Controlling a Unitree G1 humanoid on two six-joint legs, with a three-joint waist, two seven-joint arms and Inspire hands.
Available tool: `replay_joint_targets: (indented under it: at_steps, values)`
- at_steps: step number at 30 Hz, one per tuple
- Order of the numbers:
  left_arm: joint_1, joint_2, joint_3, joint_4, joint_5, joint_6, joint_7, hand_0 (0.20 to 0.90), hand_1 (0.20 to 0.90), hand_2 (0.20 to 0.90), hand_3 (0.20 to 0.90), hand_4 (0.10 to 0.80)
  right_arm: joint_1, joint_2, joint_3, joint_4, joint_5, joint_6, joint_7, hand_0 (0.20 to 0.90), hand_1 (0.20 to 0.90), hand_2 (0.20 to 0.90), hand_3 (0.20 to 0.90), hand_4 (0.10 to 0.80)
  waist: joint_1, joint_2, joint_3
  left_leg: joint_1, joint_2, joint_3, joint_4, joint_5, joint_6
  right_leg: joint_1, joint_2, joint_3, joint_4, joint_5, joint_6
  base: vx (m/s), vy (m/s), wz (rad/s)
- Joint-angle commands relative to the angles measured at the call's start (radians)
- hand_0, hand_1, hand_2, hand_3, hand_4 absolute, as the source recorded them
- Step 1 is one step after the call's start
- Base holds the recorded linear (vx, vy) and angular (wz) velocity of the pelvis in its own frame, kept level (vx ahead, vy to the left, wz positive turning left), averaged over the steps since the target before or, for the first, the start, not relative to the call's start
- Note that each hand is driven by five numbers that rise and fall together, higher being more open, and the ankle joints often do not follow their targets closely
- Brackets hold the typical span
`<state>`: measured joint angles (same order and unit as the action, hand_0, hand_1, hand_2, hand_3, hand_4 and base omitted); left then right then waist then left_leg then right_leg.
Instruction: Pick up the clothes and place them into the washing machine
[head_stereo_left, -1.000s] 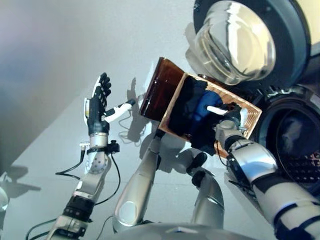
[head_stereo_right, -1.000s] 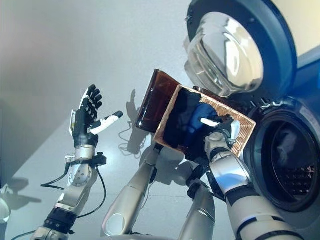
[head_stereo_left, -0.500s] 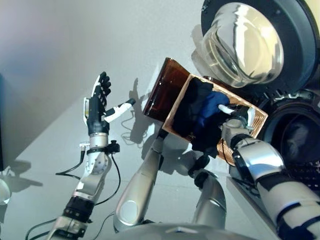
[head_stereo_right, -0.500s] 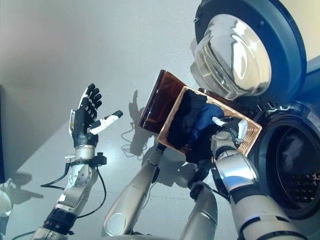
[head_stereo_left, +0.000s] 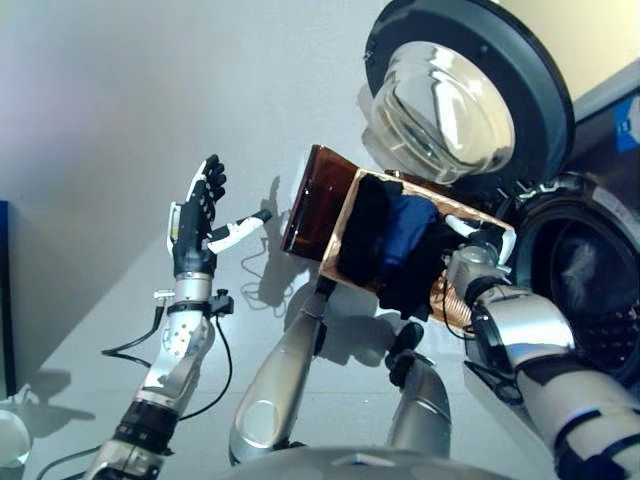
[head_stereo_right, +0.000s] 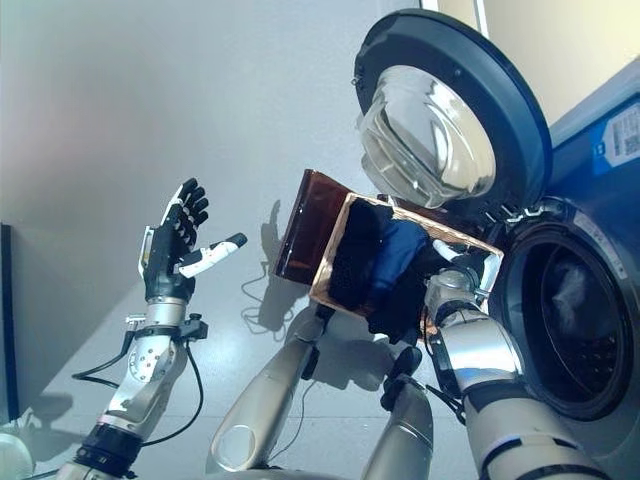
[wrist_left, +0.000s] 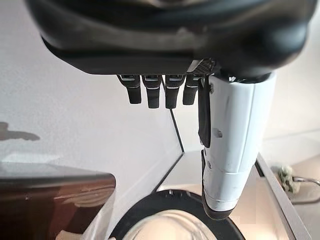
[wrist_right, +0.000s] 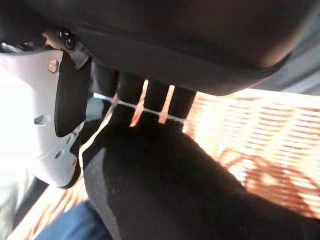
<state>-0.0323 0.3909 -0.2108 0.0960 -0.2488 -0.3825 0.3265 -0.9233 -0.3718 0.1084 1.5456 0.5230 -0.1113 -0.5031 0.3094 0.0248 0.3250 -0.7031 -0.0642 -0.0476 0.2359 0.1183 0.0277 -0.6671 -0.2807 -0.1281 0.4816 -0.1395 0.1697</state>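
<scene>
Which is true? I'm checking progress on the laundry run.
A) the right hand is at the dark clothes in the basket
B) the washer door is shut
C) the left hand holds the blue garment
A: the right hand reaches onto the dark clothes inside the basket.

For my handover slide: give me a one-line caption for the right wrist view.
Right hand reaches over dark clothing inside the wicker basket; its fingers point down at the clothing.

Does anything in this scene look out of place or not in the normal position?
A black garment hangs over the near rim of the woven basket instead of lying inside with the blue garment. The right hand is inside the basket's right end. The washing machine door is open.
</scene>
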Motion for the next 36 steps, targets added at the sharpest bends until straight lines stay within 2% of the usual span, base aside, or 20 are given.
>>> replay_joint_targets:
  at_steps: [1, 5, 6, 7, 16, 17, 18, 26, 27, 36]
  values:
    - [0.046, 0.02, 0.065, -0.042, -0.025, -0.095, -0.003, 0.9, 0.9, 0.9, 0.9, 0.8, 0.057, -0.084, 0.038, -0.034, 0.003, -0.073, -0.042, 0.2, 0.2, 0.2, 0.2, 0.3, -0.033, 0.035, -0.069, -0.073, -0.01, 0.028, 0.102, -0.183, -0.036, 0.156, 0.018, -0.013, -0.262, 0.086, -0.089, -0.025, 0.009, -0.18]
    - [0.063, 0.021, 0.06, -0.036, -0.035, -0.093, -0.02, 0.9, 0.9, 0.9, 0.9, 0.8, 0.069, -0.091, 0.03, -0.034, 0.0, -0.08, -0.051, 0.2, 0.2, 0.2, 0.2, 0.3, -0.046, 0.056, -0.08, -0.054, -0.01, 0.039, 0.089, -0.176, -0.035, 0.161, 0.013, 0.002, -0.273, 0.097, -0.086, -0.041, 0.034, -0.24]
    - [0.068, 0.024, 0.057, -0.04, -0.041, -0.09, -0.03, 0.9, 0.9, 0.9, 0.9, 0.8, 0.078, -0.091, 0.027, -0.037, -0.003, -0.082, -0.052, 0.2, 0.2, 0.2, 0.2, 0.3, -0.052, 0.072, -0.081, -0.054, -0.008, 0.052, 0.082, -0.142, -0.029, 0.152, 0.012, 0.002, -0.279, 0.124, -0.088, -0.102, 0.044, -0.2]
    - [0.074, 0.025, 0.057, -0.041, -0.044, -0.09, -0.033, 0.9, 0.9, 0.9, 0.9, 0.8, 0.082, -0.088, 0.026, -0.038, -0.005, -0.082, -0.052, 0.2, 0.2, 0.2, 0.2, 0.3, -0.054, 0.076, -0.084, -0.047, -0.007, 0.055, 0.081, -0.143, -0.029, 0.155, 0.011, 0.007, -0.279, 0.125, -0.087, -0.1, 0.053, -0.11]
    - [0.091, 0.028, 0.046, -0.044, -0.059, -0.082, -0.054, 0.9, 0.9, 0.9, 0.9, 0.8, 0.099, -0.074, 0.044, -0.046, -0.019, -0.085, -0.039, 0.2, 0.2, 0.2, 0.2, 0.3, -0.068, 0.095, -0.098, -0.025, -0.002, 0.069, 0.068, -0.135, -0.027, 0.16, 0.013, 0.025, -0.289, 0.134, -0.084, -0.006, 0.005, -0.12]
    - [0.092, 0.029, 0.042, -0.047, -0.058, -0.081, -0.06, 0.9, 0.9, 0.9, 0.9, 0.8, 0.1, -0.071, 0.053, -0.036, -0.017, -0.076, -0.02, 0.414, 0.414, 0.414, 0.414, 0.453, -0.067, 0.096, -0.098, -0.027, -0.002, 0.069, 0.07, -0.135, -0.027, 0.156, 0.013, 0.025, -0.286, 0.134, -0.086, 0.0, 0.0, 0.0]
    - [0.092, 0.029, 0.04, -0.045, -0.061, -0.079, -0.064, 0.9, 0.9, 0.9, 0.9, 0.8, 0.095, -0.072, 0.063, -0.03, -0.024, -0.071, -0.016, 0.9, 0.9, 0.9, 0.9, 0.8, -0.068, 0.098, -0.098, -0.029, -0.002, 0.069, 0.072, -0.134, -0.026, 0.151, 0.014, 0.026, -0.282, 0.133, -0.087, -0.036, -0.015, -0.02]
    - [0.12, 0.027, 0.048, -0.063, -0.065, -0.058, -0.092, 0.9, 0.9, 0.9, 0.9, 0.8, 0.079, -0.037, 0.149, 0.016, -0.124, -0.026, 0.0, 0.9, 0.9, 0.9, 0.9, 0.8, -0.064, 0.098, -0.091, -0.043, 0.005, 0.062, 0.073, -0.127, -0.029, 0.128, 0.021, 0.022, -0.265, 0.128, -0.093, 0.013, -0.005, 0.01]
    - [0.123, 0.026, 0.049, -0.061, -0.063, -0.057, -0.091, 0.9, 0.9, 0.9, 0.9, 0.8, 0.083, -0.032, 0.168, 0.019, -0.155, -0.017, -0.003, 0.9, 0.9, 0.9, 0.9, 0.8, -0.062, 0.09, -0.091, -0.037, 0.003, 0.053, 0.081, -0.158, -0.037, 0.14, 0.021, 0.023, -0.257, 0.1, -0.091, 0.111, -0.046, 0.09]
    - [0.117, 0.014, 0.058, -0.075, -0.047, -0.052, -0.1, 0.9, 0.9, 0.9, 0.9, 0.8, 0.109, -0.027, 0.174, 0.04, -0.183, 0.015, 0.021, 0.9, 0.9, 0.9, 0.9, 0.8, -0.044, 0.066, -0.074, -0.059, -0.007, 0.038, 0.101, -0.165, -0.036, 0.143, 0.015, 0.004, -0.243, 0.09, -0.092, 0.02, -0.009, 0.06]
